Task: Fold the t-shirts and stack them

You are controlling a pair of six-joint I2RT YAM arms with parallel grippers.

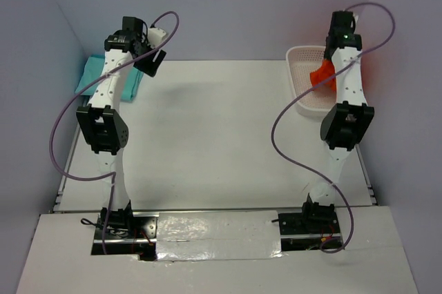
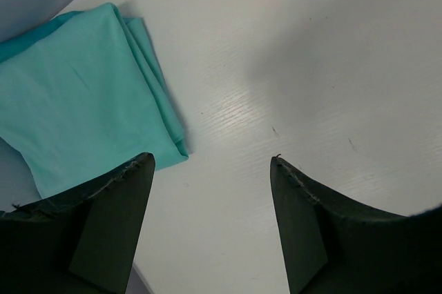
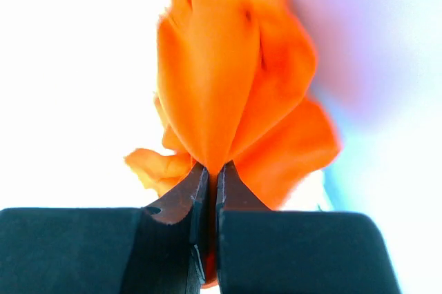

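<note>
While the white table point(image 1: 221, 135) carries both arms, a white mesh basket point(image 1: 302, 94) sits at its far right corner. The folded mint-aqua t-shirt point(image 2: 76, 101) lies at the far left corner on a teal t-shirt point(image 2: 31, 37). The orange t-shirt point(image 3: 221, 80) is bunched over the basket, with the right gripper point(image 3: 210, 177) clamped tight on its cloth. The left gripper point(image 2: 210, 170) hovers beside the stack, jaws wide, holding nothing.
</note>
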